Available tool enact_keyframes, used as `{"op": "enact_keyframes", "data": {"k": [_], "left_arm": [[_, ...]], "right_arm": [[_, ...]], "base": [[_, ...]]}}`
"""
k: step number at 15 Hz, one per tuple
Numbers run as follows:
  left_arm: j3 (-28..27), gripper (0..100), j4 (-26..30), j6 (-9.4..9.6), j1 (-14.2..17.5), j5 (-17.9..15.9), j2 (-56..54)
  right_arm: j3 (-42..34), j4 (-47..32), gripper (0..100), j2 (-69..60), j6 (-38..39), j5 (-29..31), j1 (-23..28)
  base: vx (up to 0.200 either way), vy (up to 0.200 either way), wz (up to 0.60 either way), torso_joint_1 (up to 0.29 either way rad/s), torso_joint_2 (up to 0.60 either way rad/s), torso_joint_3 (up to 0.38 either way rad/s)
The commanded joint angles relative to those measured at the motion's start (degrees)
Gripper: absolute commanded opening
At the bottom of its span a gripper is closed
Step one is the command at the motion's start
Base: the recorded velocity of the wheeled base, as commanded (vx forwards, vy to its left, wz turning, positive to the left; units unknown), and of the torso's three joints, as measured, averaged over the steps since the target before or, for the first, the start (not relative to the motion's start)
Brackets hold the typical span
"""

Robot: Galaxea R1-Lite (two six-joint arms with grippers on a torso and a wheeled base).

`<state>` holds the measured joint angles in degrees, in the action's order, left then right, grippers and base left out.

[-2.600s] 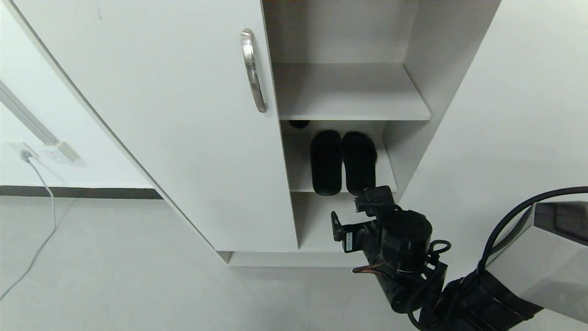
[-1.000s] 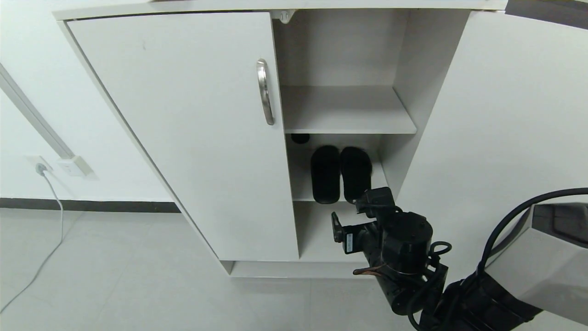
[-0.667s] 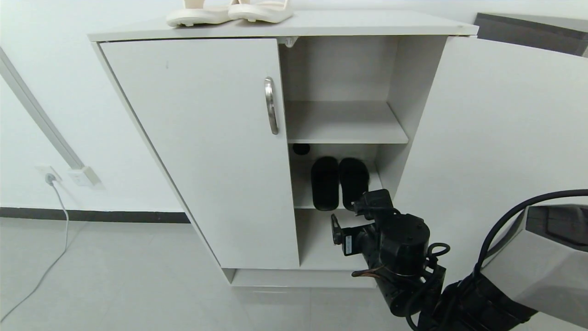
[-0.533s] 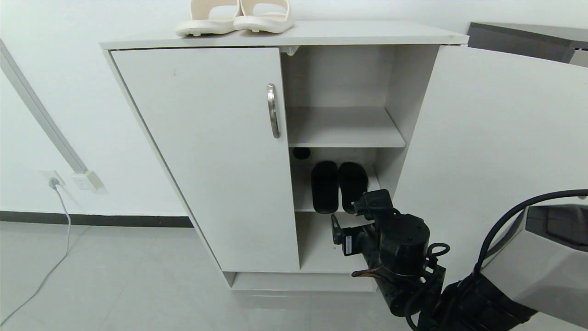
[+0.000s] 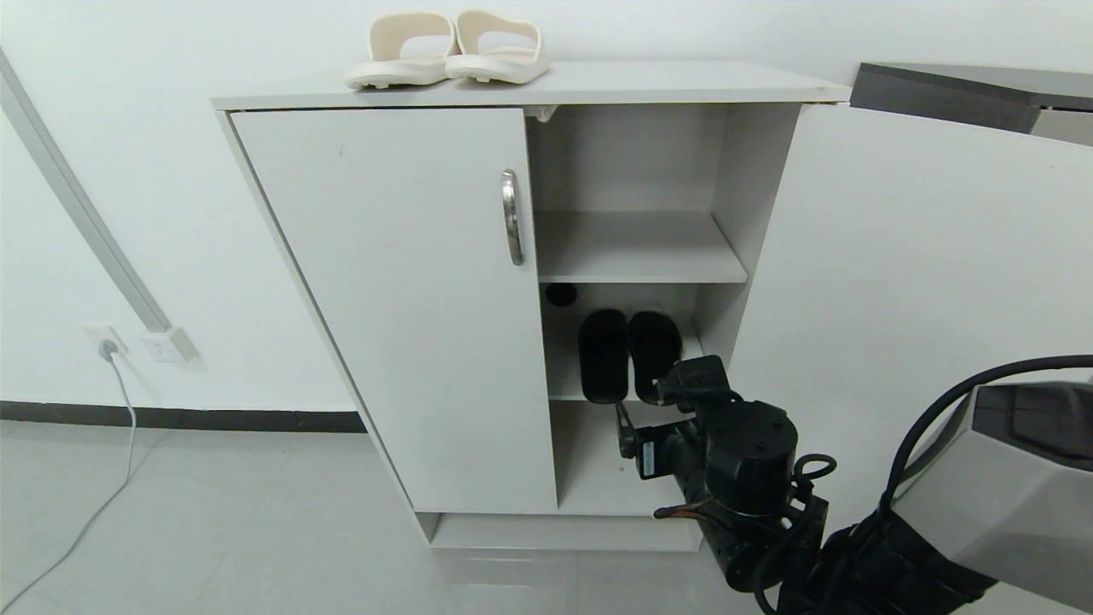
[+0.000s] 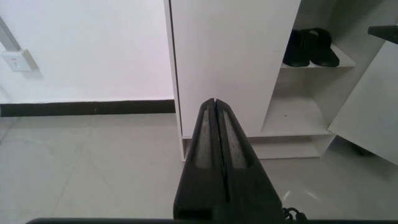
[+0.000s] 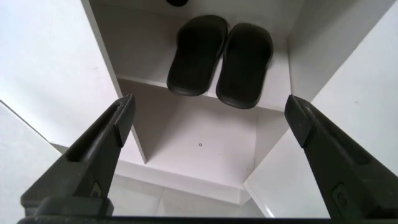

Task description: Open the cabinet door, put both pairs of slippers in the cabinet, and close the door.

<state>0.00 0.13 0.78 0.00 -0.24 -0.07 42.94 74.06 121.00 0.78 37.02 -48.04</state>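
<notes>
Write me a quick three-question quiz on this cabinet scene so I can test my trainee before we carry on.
1. True or false: the cream slippers are already inside the cabinet.
2. Pick one. The black slippers lie: A) on the floor in front of the cabinet; B) on a shelf inside the cabinet; C) on the cabinet's top.
3. Short answer: which is open, the left gripper or the right gripper?

Key
1. False. They lie on the cabinet's top.
2. B.
3. The right gripper. The left gripper is shut.
</notes>
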Motion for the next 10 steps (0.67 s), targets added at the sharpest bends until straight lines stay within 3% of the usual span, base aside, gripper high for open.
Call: {"op": "enact_keyframes", "data": {"k": [1,3,10], "left_arm": [[-0.09,0,-0.05,0.01,0.0,-0.02,0.07],[0.0,0,-0.05,0.01,0.0,-0.02,0.07],[0.0,0,0.04,0.01,0.0,-0.02,0.07]], "right_arm": [[-0.13,0.03,100,0.2,0.01,-0.02,-0.03],[-0.13,0.03,100,0.29,0.01,-0.02,-0.03],[-0.92,0.03,100,0.11,0.01,-0.2,-0.03]], "base": [[0.0,0.0,0.0,0.0,0.0,0.0],[0.0,0.0,0.0,0.0,0.0,0.0],[0.0,0.2,0.0,0.004,0.0,0.002]]}}
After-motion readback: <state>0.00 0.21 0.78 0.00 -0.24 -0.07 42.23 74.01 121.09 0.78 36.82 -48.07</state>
